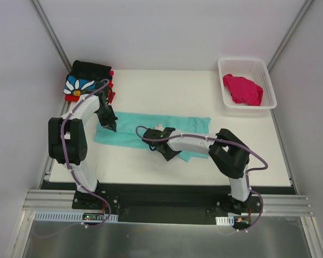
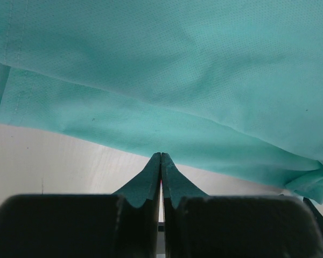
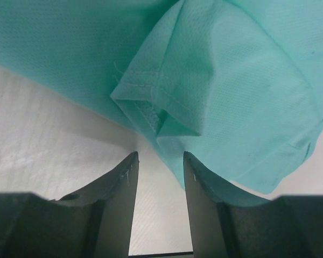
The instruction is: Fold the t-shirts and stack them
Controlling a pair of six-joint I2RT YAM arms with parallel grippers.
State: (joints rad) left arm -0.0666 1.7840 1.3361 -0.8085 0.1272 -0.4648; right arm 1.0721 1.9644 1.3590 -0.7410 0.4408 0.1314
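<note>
The mint-teal shirt (image 1: 151, 124) lies folded into a long band across the middle of the table. My left gripper (image 1: 110, 129) is over its left part. In the left wrist view the gripper (image 2: 161, 156) is shut, its tips hovering above the near edge of the shirt (image 2: 177, 80), with no cloth seen between them. My right gripper (image 1: 169, 155) is at the shirt's front edge near the middle. In the right wrist view it (image 3: 160, 156) is open and low over the table, and a folded hem of the shirt (image 3: 231, 80) lies just ahead, over the right finger. The black daisy shirt (image 1: 85, 80) lies on the red shirt (image 1: 111, 97) at the back left.
A white lattice basket (image 1: 269, 86) stands at the back right with the magenta-pink shirt (image 1: 242, 88) crumpled inside. The white table (image 1: 167, 91) ends at grey walls on the left, right and back.
</note>
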